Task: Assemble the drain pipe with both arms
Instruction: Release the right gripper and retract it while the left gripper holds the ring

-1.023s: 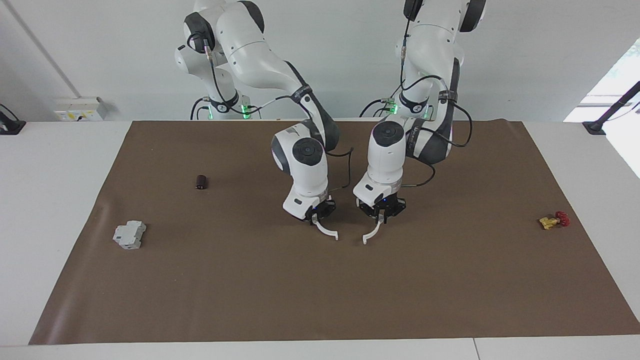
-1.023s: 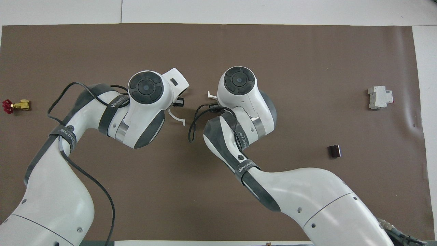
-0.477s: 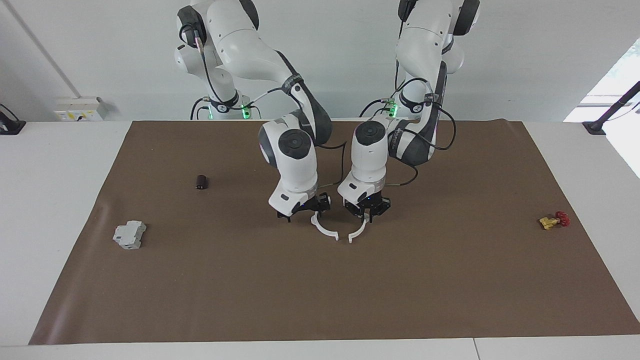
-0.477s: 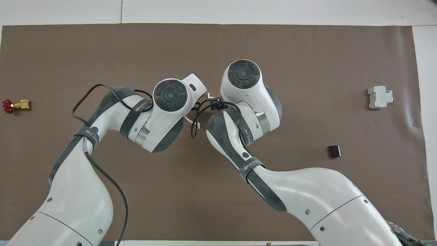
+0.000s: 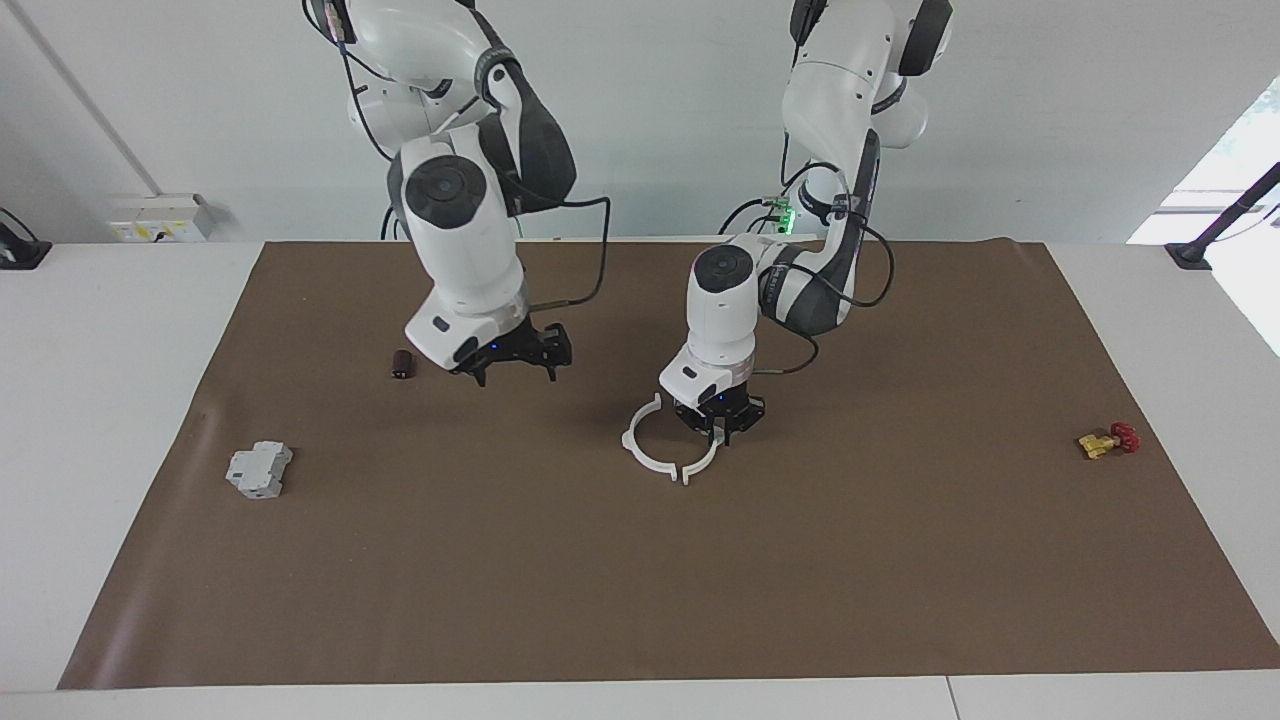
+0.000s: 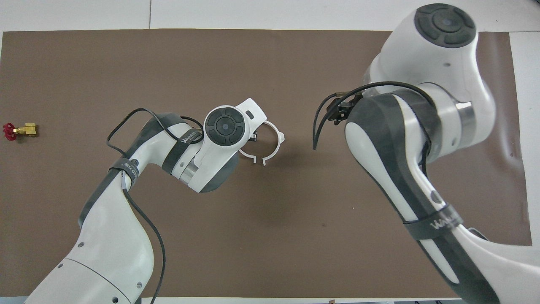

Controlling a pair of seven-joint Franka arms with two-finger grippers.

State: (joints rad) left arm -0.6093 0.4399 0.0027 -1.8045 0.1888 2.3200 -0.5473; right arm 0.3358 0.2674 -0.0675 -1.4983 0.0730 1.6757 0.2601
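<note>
The drain pipe's two white half-rings sit end to end as an almost closed ring on the brown mat (image 5: 900,560), with a small gap at the side away from the robots. My left gripper (image 5: 718,433) is shut on one half-ring (image 5: 703,465), low at the mat. The other half-ring (image 5: 630,450) is free, toward the right arm's end. In the overhead view the free half (image 6: 279,141) shows, and the held half (image 6: 247,154) peeks from under the left hand. My right gripper (image 5: 512,372) is open, empty and raised over the mat, apart from the ring.
A small dark cylinder (image 5: 402,364) lies just beside the right gripper. A grey boxy block (image 5: 260,470) lies at the right arm's end. A yellow valve with a red knob (image 5: 1105,440) lies at the left arm's end and shows in the overhead view (image 6: 19,130).
The right gripper let go of its half-ring, rose and swung away toward its own end. The left gripper brought its half-ring up against the released one.
</note>
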